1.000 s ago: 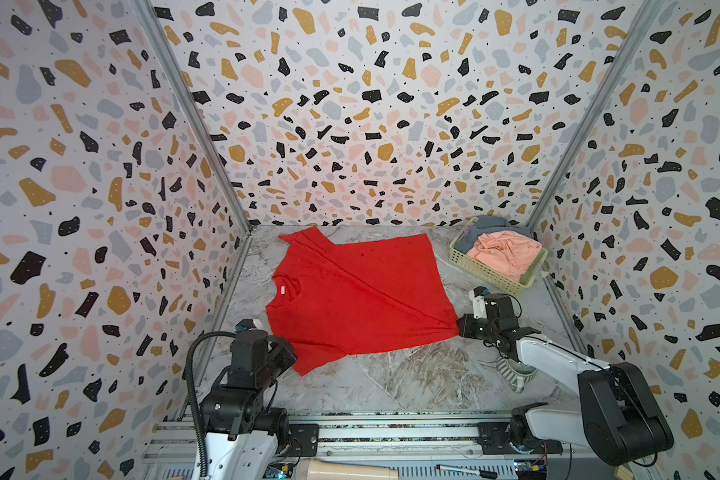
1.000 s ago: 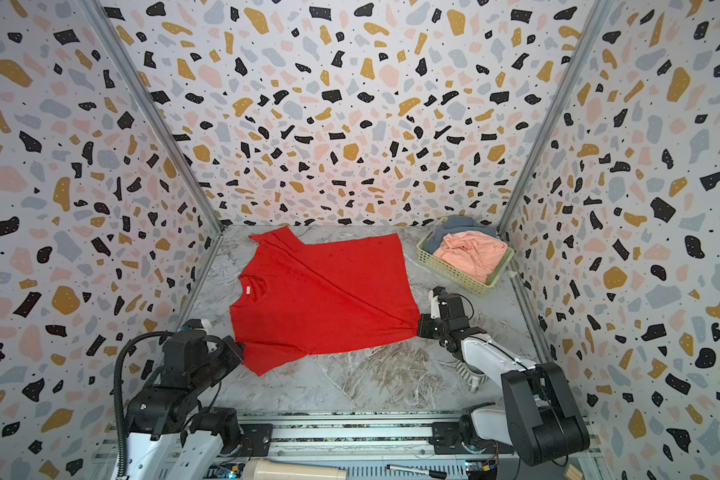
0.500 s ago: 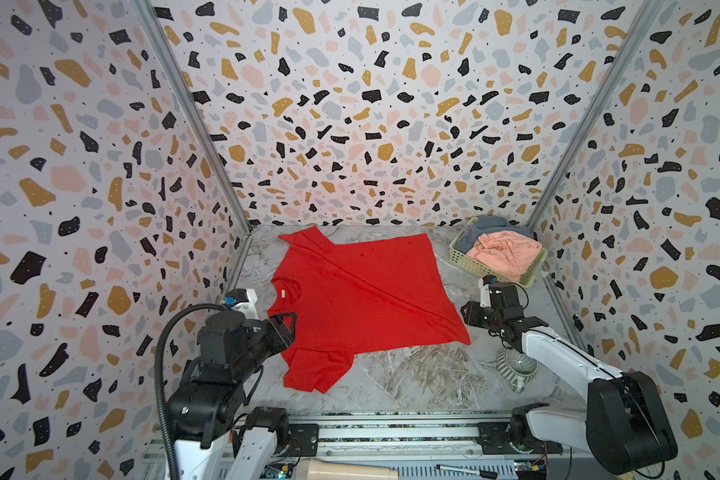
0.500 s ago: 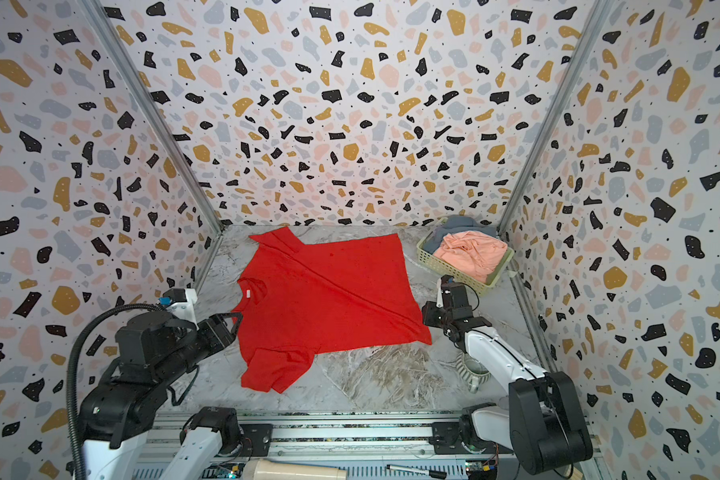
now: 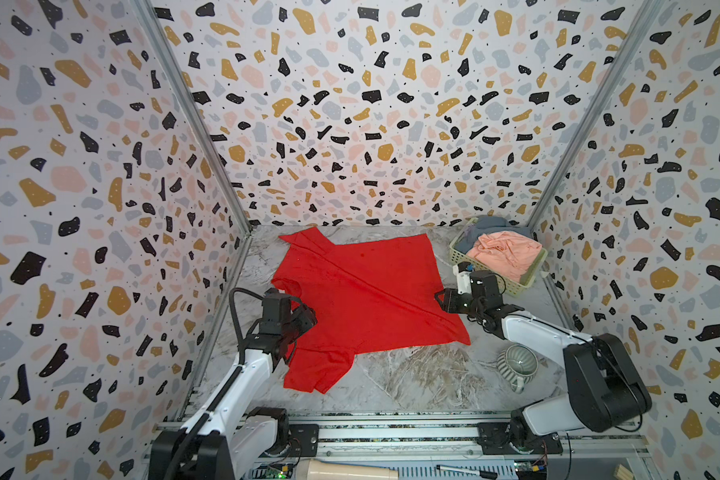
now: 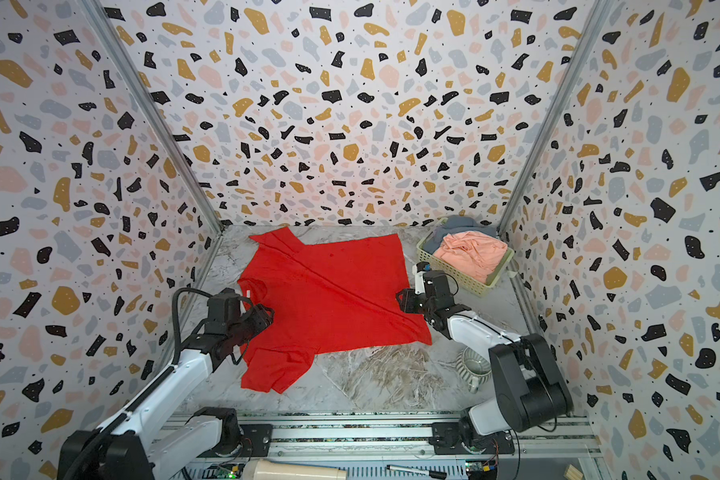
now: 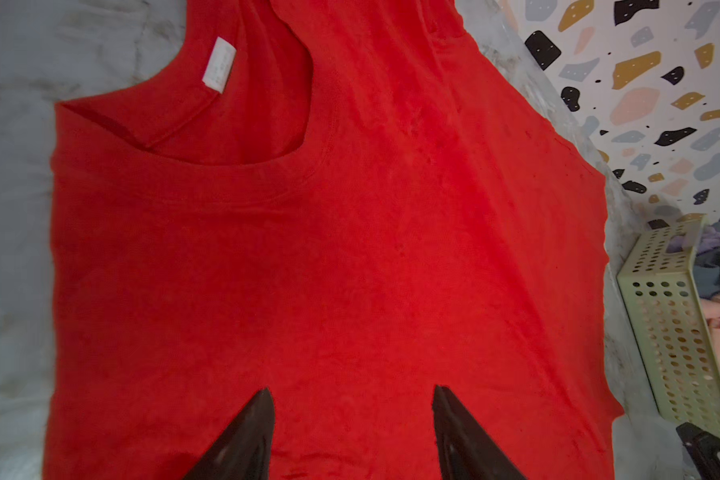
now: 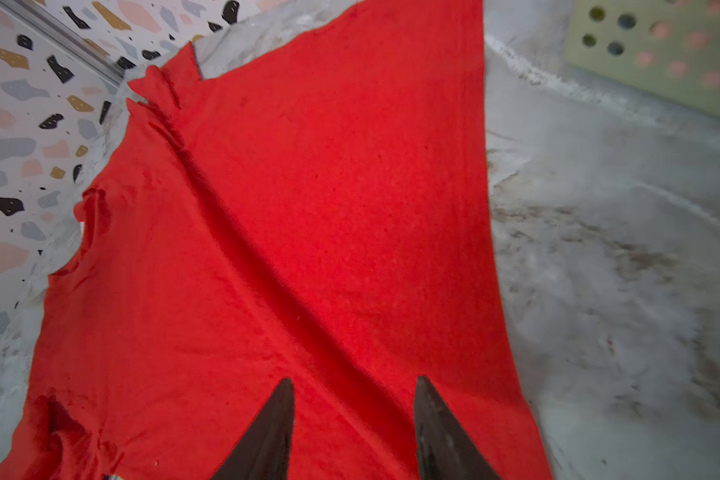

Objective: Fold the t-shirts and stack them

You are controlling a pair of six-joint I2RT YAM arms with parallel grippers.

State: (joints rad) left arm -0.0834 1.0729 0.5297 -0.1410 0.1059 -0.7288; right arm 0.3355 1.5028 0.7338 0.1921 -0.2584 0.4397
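Terrazzo-print walls (image 5: 371, 124) on three sides. Grey marble-look bench (image 5: 412, 374), scuffed brown toward the front. Aluminium rail (image 5: 391, 432) runs along the front edge and carries both arm bases.

Pale green basket (image 6: 466, 276) sits in the back corner of the bench on the right arm's side, close to the wall.

Red t-shirt (image 5: 362, 299): spread flat on the bench just beside the basket. Its hem edge faces the basket and its collar is at the far end from it. A white label (image 7: 219, 62) shows inside the collar. One long diagonal crease runs across the body. One sleeve points at the back wall; the other lies rumpled toward the rail.

Pink shirt (image 5: 504, 253): heaped in the basket, on top. Grey-blue shirt (image 5: 491, 226): also in the basket, at its back end, mostly covered.

Ribbed mug (image 5: 518, 365) stands on the bench between basket and rail, clear of the red cloth and partly hidden by the right arm.

Right fingers (image 8: 267, 432): parted, nothing between them, over the hem side nearest the basket.

Left fingers (image 7: 246, 440): parted, empty, over the shoulder area farthest from the basket.

Cannot tell whether either set of tips touches the cloth.
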